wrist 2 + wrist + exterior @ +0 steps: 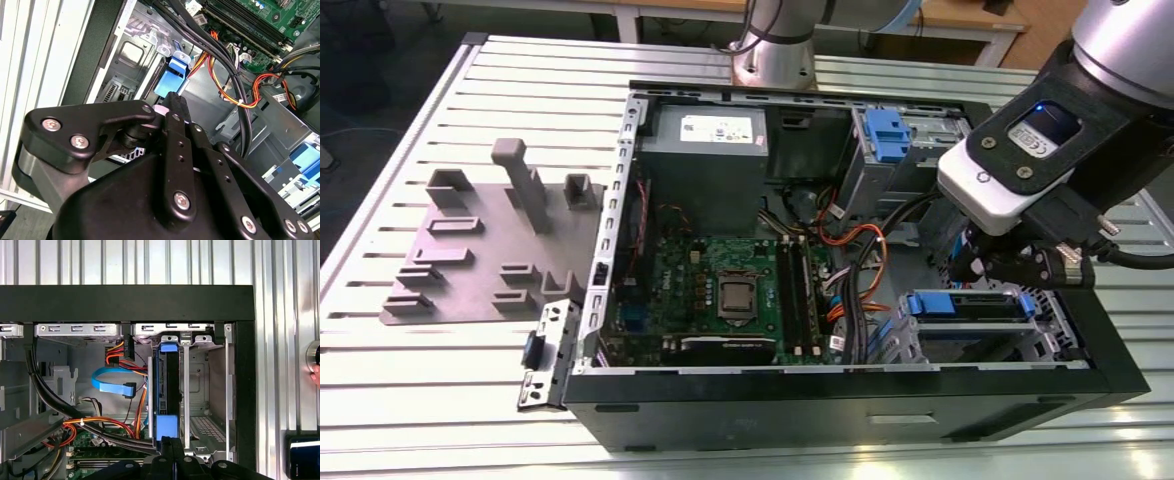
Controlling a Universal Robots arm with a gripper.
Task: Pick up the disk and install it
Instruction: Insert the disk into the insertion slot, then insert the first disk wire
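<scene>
In the exterior view my gripper (1007, 272) hangs inside the open computer case (854, 395), at the corner farthest from the power supply (707, 140). It is just above the disk (967, 305), whose blue carrier shows in the drive cage there. The case lies on its side on a slatted metal table (427, 400). A grey fixture plate (480, 250) rests on the table just outside the case, on the exterior view's left. The green motherboard (720, 280) covers the case floor, and loose cables (847, 260) run between it and the cage. In the second wrist view my gripper (173, 102) has its fingers drawn together, the tips against the blue end of the disk (171, 77). Black, orange and yellow cables (235, 75) crowd close beside them inside the case. In the first wrist view the gripper (171, 442) is closed, its tips touching the disk (167, 385). The disk stands on edge in the drive cage (207, 385) an empty bay away from the black case wall (150, 302), and a blue ribbon cable (112, 385) curls just beside it.
</scene>
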